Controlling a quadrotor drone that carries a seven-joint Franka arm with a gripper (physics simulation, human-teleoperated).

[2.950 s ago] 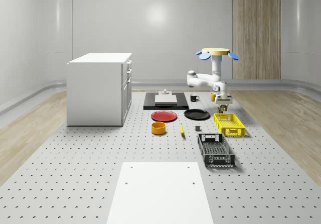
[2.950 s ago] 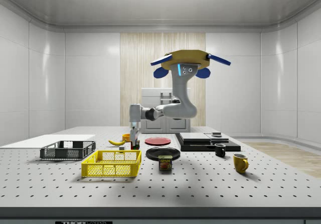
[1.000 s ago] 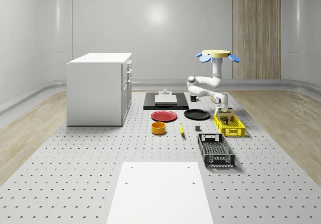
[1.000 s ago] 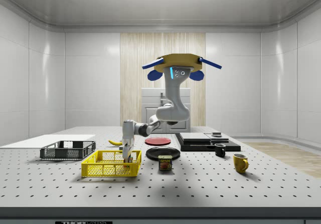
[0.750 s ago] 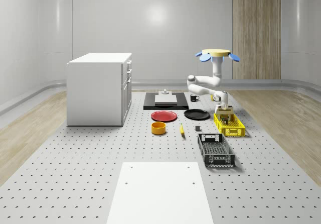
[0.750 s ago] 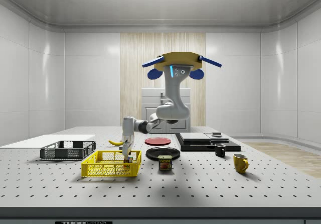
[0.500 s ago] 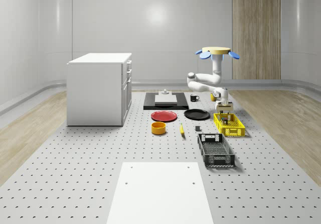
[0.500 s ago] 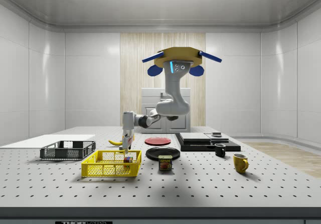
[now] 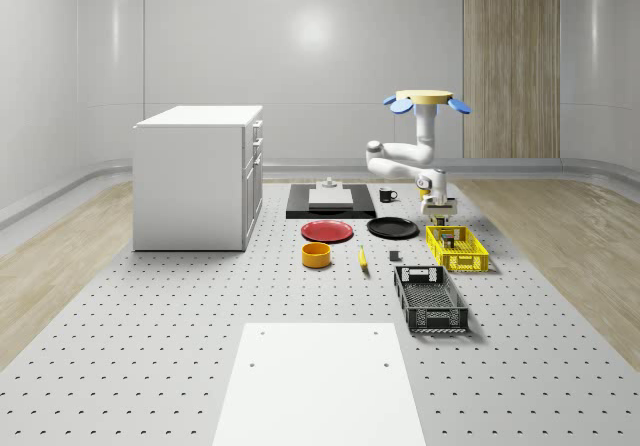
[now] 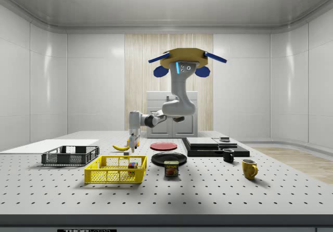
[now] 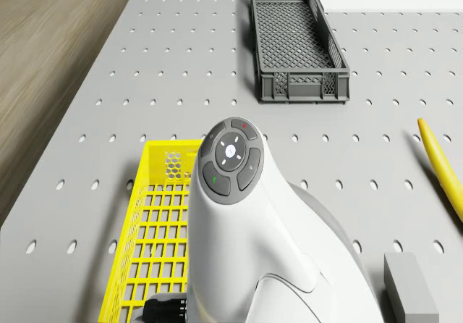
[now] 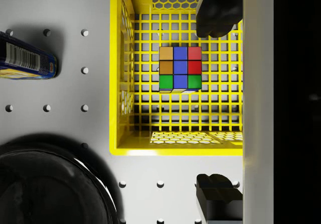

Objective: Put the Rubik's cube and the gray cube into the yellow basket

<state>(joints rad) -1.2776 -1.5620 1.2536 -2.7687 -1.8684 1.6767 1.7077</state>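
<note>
One Rubik's cube lies on the mesh floor of the yellow basket, near one end wall and apart from the side walls. In the side view the cube shows through the mesh at the basket's right end. The end effector hangs above that end of the basket with its two fingers spread wide and nothing between them; one finger is over the basket's inside, the other over the bare counter just beyond a long side wall. In the side view the end effector is only just above the basket's rim.

The drone hovers high over the counter, above the black plate and the black slab, with the arm bent out toward the side view's left. In the whole-scene view the drone is behind the basket, and the end effector hangs over the basket's far end.

The gray cube rests on the counter outside the basket, near the banana. A black crate lies farther along the counter. A tin sits just beside the basket, next to the black plate.
</note>
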